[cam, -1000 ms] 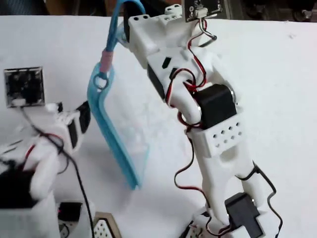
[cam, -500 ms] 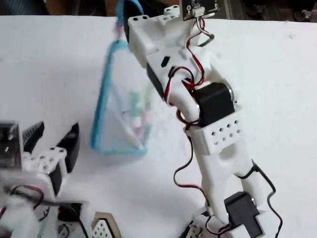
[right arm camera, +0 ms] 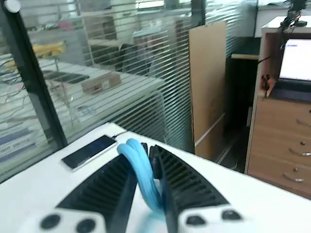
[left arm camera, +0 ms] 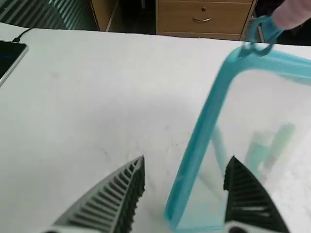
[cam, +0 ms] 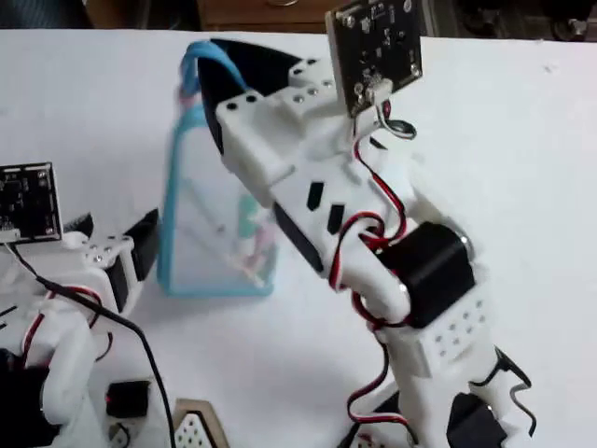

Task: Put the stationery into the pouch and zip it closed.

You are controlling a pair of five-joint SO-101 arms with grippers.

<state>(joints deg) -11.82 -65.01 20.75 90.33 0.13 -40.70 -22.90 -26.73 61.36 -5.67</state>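
A clear pouch (cam: pixel 210 238) with blue trim hangs upright by its blue strap (cam: pixel 198 58), its bottom edge at the table. My right gripper (cam: pixel 224 75) is shut on that strap (right arm camera: pixel 144 177), which runs between its black fingers (right arm camera: pixel 182 187). Pastel pens (cam: pixel 252 241) lie inside the pouch. My left gripper (cam: pixel 112 233) stands open just left of the pouch's lower corner. In the left wrist view the blue edge (left arm camera: pixel 199 141) of the pouch (left arm camera: pixel 257 116) passes between the open gripper's (left arm camera: pixel 187 162) fingertips without touching them. The zip pull ring (left arm camera: pixel 255 47) is at the top corner.
A dark phone (left arm camera: pixel 7 51) lies near the table's far edge, also seen as the phone (right arm camera: pixel 90 151) from the right wrist. A wooden drawer unit (left arm camera: pixel 204 17) stands beyond the table. The right arm's body (cam: pixel 410 280) spans the table's middle.
The pouch swung from edge-on and tilted to hanging upright and face-on. The right arm rose and shifted left. The left gripper pulled away from the pouch, opened, then came back beside its lower corner.
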